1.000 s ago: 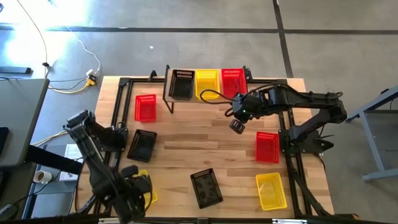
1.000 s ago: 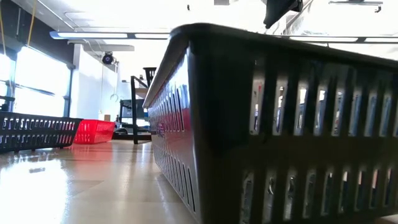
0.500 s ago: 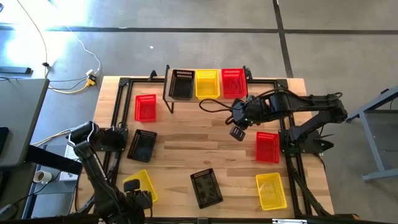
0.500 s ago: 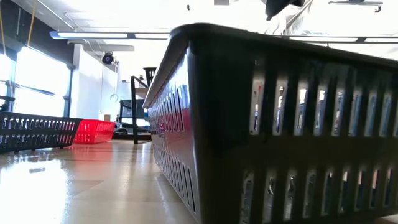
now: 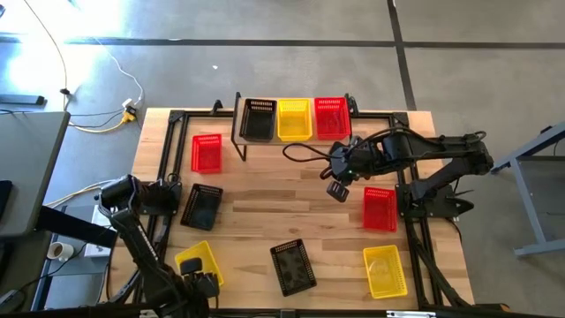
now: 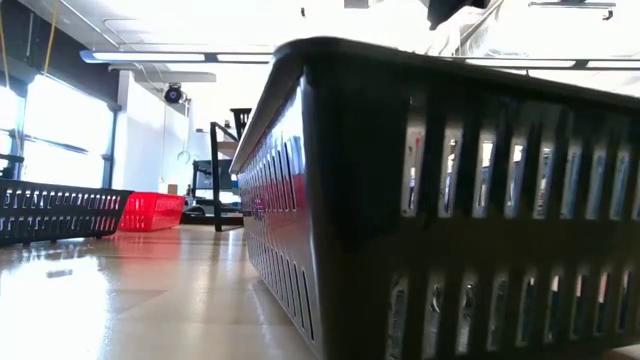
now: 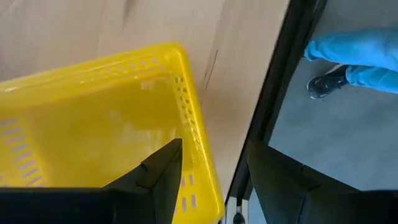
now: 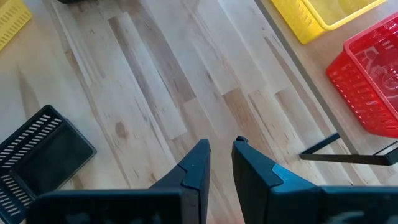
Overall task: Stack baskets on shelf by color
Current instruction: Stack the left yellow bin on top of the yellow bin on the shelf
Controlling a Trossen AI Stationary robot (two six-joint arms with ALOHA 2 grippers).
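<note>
The shelf point(image 5: 291, 132) is sitting at upper centre of the high view, carrying one black basket point(image 5: 258, 119), one yellow basket point(image 5: 294, 119) and one red basket point(image 5: 331, 117) side by side, each apparently starting a colour column. Six baskets are lying loose on the table point(image 5: 265, 199): a red one point(image 5: 207, 153) at upper left, a black one point(image 5: 202, 206) at left, a yellow one point(image 5: 199, 262) at lower left, a black one point(image 5: 293, 266) at lower centre, a red one point(image 5: 380, 208) at right and a yellow one point(image 5: 385, 269) at lower right. The left tool point(image 5: 201, 284) is hanging at the lower-left table edge with its jaws part open; in its wrist view one finger point(image 7: 163, 171) is sitting inside the yellow basket point(image 7: 106, 124) and the other outside its wall, so it is probably straddling the rim for a pinch, nothing gripped yet. The right tool point(image 5: 335, 188) is hovering over bare table just below the shelf's right end, jaws nearly closed and empty, likely heading for the red basket at right. A person's blue trouser legs are showing beyond the table edge.
</note>
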